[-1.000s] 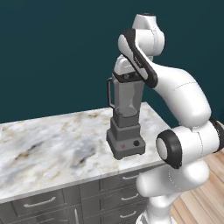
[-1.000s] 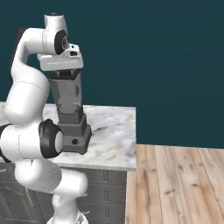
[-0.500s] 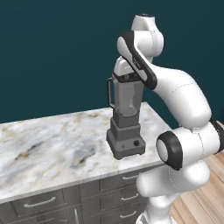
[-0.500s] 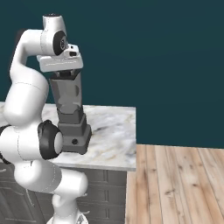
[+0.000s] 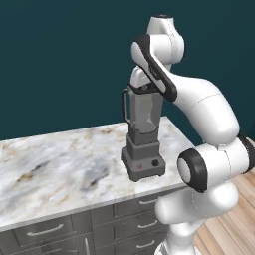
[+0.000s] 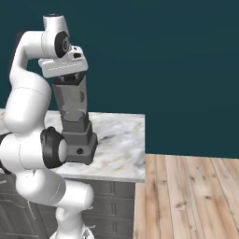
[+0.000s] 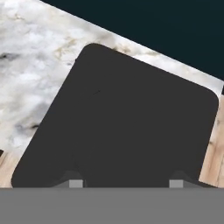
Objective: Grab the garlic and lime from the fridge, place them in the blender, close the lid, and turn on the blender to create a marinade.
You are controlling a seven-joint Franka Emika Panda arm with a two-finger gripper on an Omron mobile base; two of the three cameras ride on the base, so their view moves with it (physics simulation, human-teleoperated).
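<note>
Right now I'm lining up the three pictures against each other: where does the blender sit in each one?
Left base view: blender center, near the counter's right end.
Right base view: left of center, base beside the arm's elbow.
Hand view: seen from above, the black lid spans most of the picture.
Shared landmark: the marble counter.

A rendered kitchen: marble-patterned counter (image 5: 55, 169) across the lower left of the left base view, grey drawer fronts with bar handles (image 5: 45, 232) beneath, a grey blender (image 5: 143, 137) standing mid-frame, wood-plank floor (image 6: 191, 196) at lower right, dark teal wall (image 5: 60, 60) behind.
</note>
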